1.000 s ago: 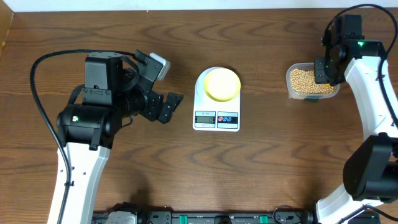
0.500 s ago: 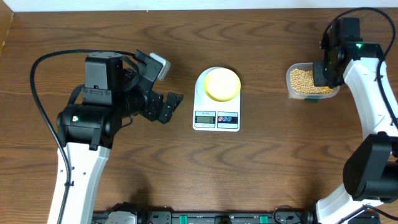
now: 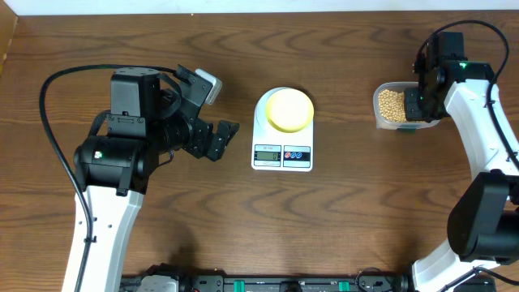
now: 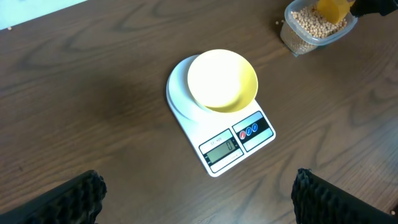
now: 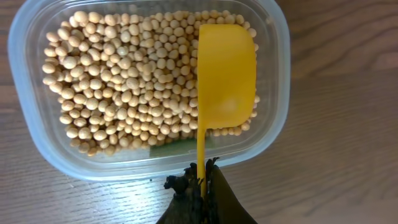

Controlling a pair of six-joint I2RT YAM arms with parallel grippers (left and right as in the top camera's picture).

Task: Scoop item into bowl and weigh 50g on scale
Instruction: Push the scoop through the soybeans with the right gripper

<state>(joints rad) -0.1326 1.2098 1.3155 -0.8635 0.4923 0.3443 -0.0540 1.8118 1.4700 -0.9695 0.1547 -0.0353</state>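
Tan beans (image 5: 124, 87) fill a clear plastic container (image 5: 37, 134) at the table's right (image 3: 393, 104). My right gripper (image 5: 202, 177) is shut on the thin handle of a bright yellow scoop (image 5: 225, 74). The scoop's empty cup sits over the beans at the container's right side. In the overhead view the right gripper (image 3: 422, 99) hangs over that container. The pale yellow bowl (image 3: 289, 109) stands empty on the white scale (image 3: 282, 156) at mid-table. My left gripper (image 3: 212, 113) is open well left of the scale, and the left wrist view looks down on bowl (image 4: 222, 81) and scale (image 4: 239, 146).
Bare brown wooden tabletop surrounds the scale. The left arm's black cable (image 3: 53, 138) loops over the table's left part. The container with the scoop (image 4: 333, 9) shows at the top right of the left wrist view.
The right gripper with the scoop has shifted slightly down and left over the bean container, covering more of it. The left arm has not moved.
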